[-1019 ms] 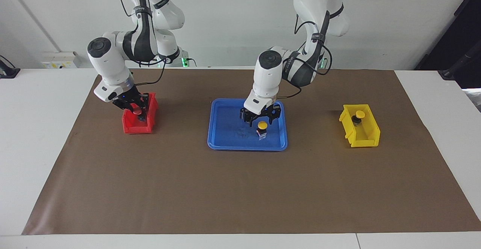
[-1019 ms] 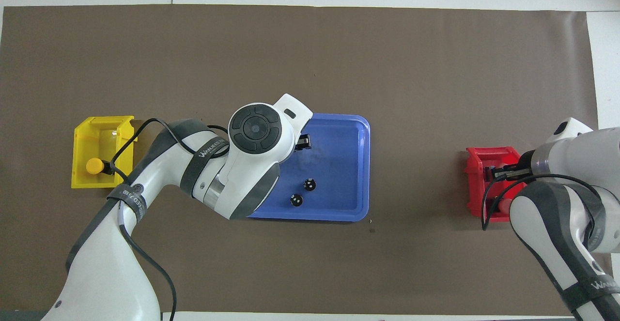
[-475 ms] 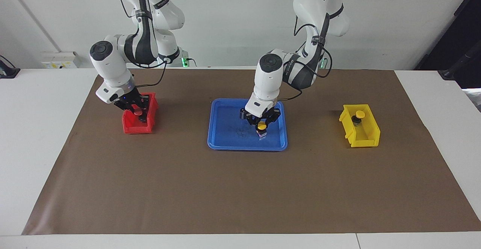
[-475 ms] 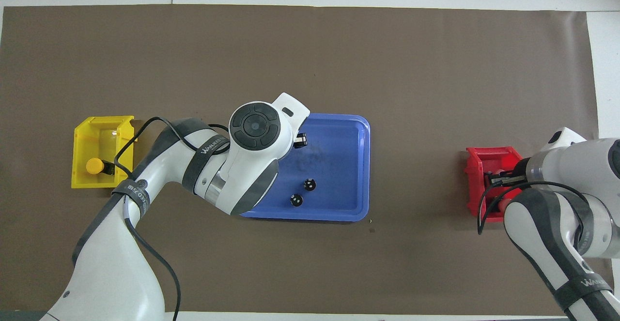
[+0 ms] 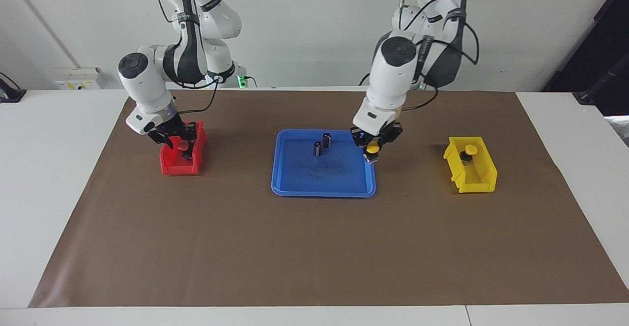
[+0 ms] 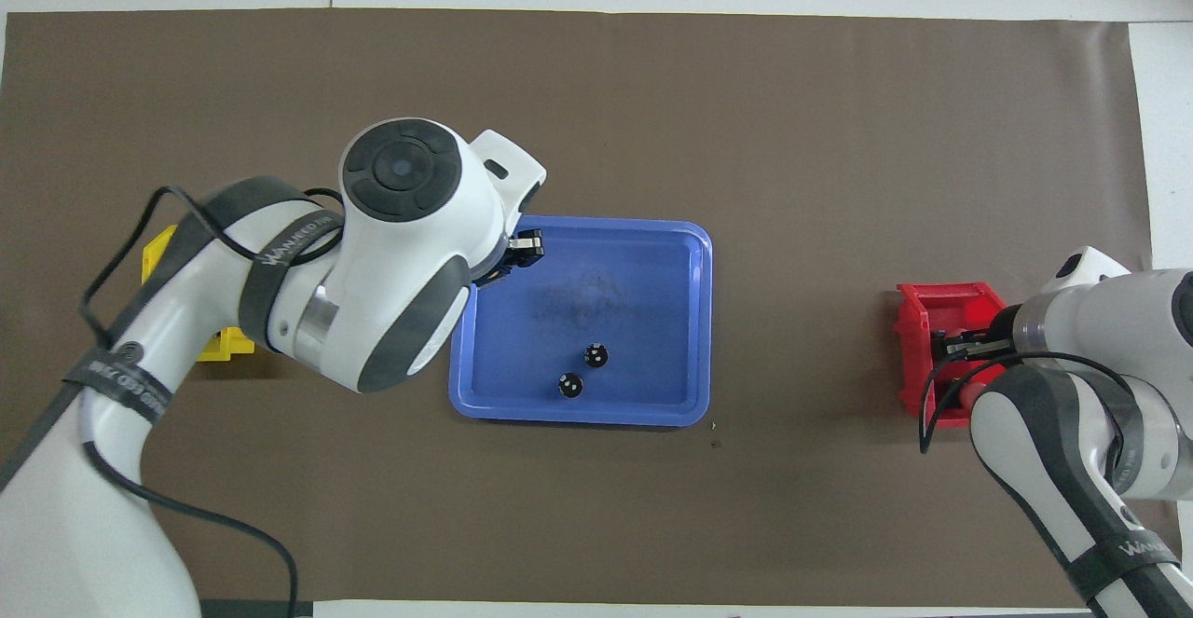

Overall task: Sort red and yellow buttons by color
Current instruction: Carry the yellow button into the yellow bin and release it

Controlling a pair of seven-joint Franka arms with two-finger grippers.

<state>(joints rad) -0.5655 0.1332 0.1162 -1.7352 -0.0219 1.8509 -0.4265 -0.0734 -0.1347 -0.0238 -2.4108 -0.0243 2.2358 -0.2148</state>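
My left gripper (image 5: 373,145) is shut on a yellow button (image 5: 373,148) and holds it in the air over the edge of the blue tray (image 5: 322,192) at the left arm's end. The left arm hides that button in the overhead view. A second yellow button (image 5: 471,150) lies in the yellow bin (image 5: 479,181). My right gripper (image 5: 180,142) hangs low over the red bin (image 5: 179,168), with a red button (image 5: 183,145) at its tip. The gripper is opening to let that button go.
Two dark cylinders without coloured caps (image 5: 318,149) (image 5: 327,140) stand in the tray, on its side nearer the robots. The left arm covers most of the yellow bin (image 6: 157,247) in the overhead view. Brown paper covers the table.
My left gripper closed on the yellow button in the tray, lifted it and carried it toward the left arm's end. The right gripper stayed over the red bin.
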